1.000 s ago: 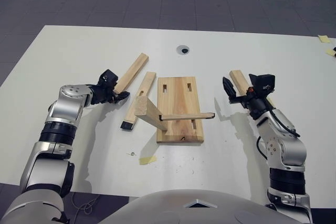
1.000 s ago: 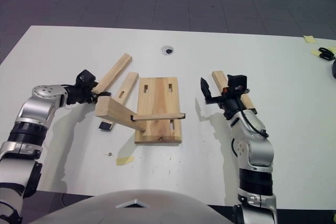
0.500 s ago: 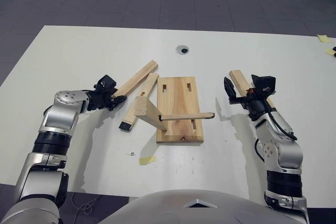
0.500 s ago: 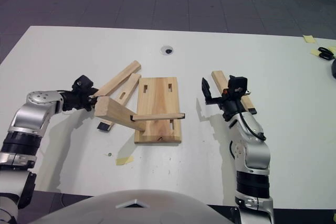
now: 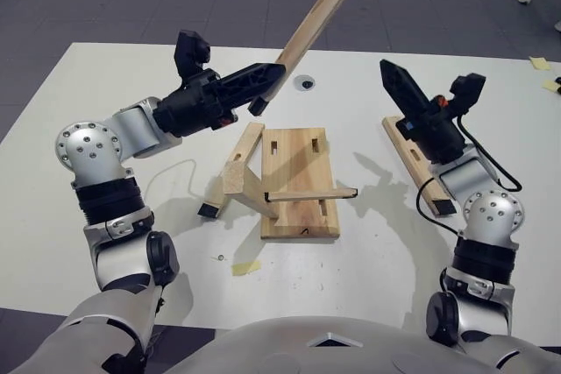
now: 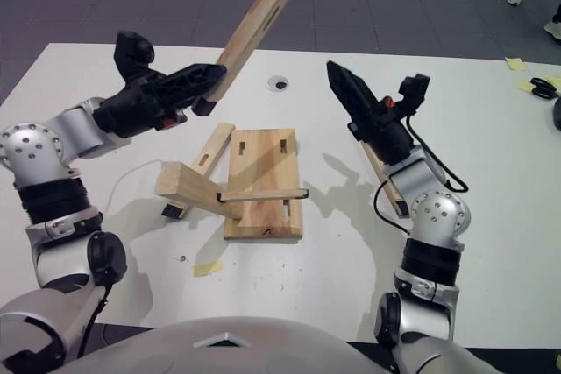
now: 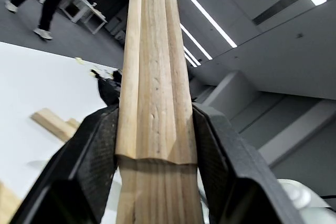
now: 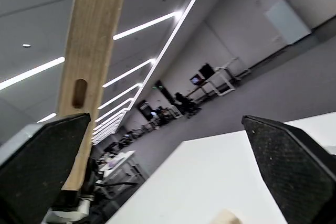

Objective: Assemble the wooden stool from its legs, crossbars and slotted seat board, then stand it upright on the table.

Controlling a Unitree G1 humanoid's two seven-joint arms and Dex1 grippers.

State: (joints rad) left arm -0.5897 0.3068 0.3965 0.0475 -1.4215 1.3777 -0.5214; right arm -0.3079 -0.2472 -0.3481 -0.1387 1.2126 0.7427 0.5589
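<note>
My left gripper [image 5: 252, 87] is shut on the lower end of a wooden leg [image 5: 320, 6], held high over the table's back and slanting up and away; its fingers [image 7: 94, 156] clamp both sides. The slotted seat board [image 5: 302, 155] lies flat at the table's middle. A second leg [image 5: 248, 188] leans up from its near end, with a thin crossbar [image 5: 311, 194] jutting right from it. A third leg [image 5: 237, 153] lies left of the board. My right gripper [image 5: 396, 81] hangs open in the air above a fourth leg [image 5: 414, 166] lying on the right.
A round cable hole [image 5: 305, 83] sits in the white table [image 5: 114, 85] behind the board. A scrap of yellow tape [image 5: 246, 266] lies near the front edge, more yellow notes [image 5: 541, 65] at the far right, and scissors [image 6: 545, 87] by the right edge.
My left gripper has lifted its leg off the table and swung it steeply upward. My right arm has risen from beside the right-hand leg, gripper still open.
</note>
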